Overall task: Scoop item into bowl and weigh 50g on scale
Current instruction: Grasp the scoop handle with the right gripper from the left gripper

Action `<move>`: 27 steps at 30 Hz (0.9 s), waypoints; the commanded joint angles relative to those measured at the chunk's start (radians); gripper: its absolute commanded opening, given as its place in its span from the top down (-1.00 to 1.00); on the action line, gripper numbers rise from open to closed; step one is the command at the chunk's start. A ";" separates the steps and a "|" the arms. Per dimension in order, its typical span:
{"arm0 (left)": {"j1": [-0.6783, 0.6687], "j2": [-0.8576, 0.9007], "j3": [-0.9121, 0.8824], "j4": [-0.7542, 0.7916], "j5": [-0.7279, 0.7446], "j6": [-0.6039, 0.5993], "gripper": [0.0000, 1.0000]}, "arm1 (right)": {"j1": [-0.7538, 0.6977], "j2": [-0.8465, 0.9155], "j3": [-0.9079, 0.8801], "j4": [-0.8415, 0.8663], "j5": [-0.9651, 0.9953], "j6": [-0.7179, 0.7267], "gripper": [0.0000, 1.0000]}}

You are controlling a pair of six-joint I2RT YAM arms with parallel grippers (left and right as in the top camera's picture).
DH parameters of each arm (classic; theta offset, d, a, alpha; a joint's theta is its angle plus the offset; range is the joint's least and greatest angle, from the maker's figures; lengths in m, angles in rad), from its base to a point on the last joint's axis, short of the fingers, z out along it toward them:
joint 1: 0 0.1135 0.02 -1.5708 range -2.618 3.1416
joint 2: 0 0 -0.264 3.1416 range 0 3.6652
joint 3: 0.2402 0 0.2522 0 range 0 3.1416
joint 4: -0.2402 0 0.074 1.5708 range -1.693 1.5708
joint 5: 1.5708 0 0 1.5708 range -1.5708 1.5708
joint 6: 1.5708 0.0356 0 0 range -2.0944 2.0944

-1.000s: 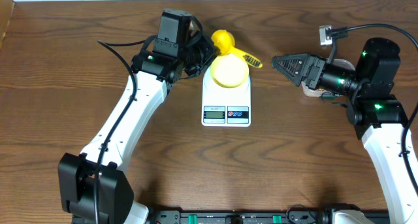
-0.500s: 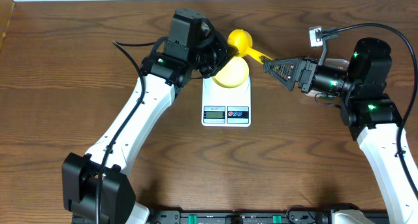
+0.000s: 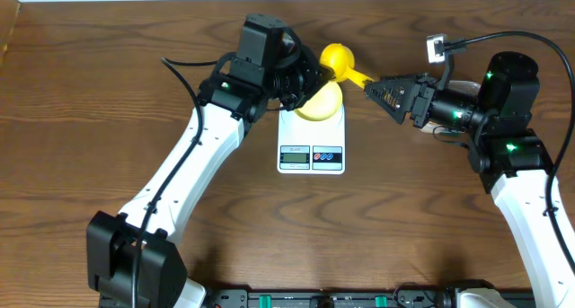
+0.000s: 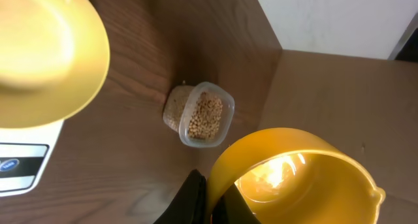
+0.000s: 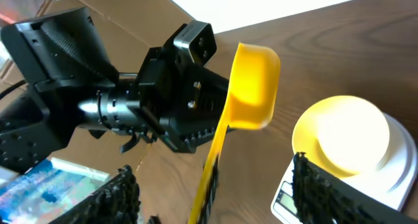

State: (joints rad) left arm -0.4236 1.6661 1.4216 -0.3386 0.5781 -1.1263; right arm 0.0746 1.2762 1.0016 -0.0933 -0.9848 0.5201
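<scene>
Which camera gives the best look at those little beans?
The left wrist view. It looks down into the clear tub, so the tan beans show plainly. In the overhead view I can make out no beans; the right arm may cover them. The right wrist view shows none.

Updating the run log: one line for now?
left gripper: gripping scoop rim | right gripper: open astride handle | bowl: empty on scale | beans: in tub

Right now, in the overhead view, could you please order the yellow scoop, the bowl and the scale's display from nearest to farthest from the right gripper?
1. Yellow scoop: handle between the right gripper's fingers.
2. Bowl: on the scale's back half.
3. Scale's display: front edge, farthest.
</scene>
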 commanded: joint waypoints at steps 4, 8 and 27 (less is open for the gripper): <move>-0.012 -0.030 0.017 0.008 0.016 -0.005 0.86 | 0.034 0.000 0.012 0.012 0.040 -0.047 -0.07; -0.012 -0.030 0.017 0.008 0.016 -0.005 0.86 | 0.040 0.000 0.012 0.027 0.041 -0.047 0.46; -0.012 -0.030 0.017 0.012 -0.025 0.020 0.85 | 0.040 0.000 0.012 0.023 0.056 -0.047 0.98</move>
State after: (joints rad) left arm -0.4347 1.6566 1.4216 -0.3325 0.5621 -1.1252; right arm 0.1089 1.2766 1.0016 -0.0711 -0.9108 0.4858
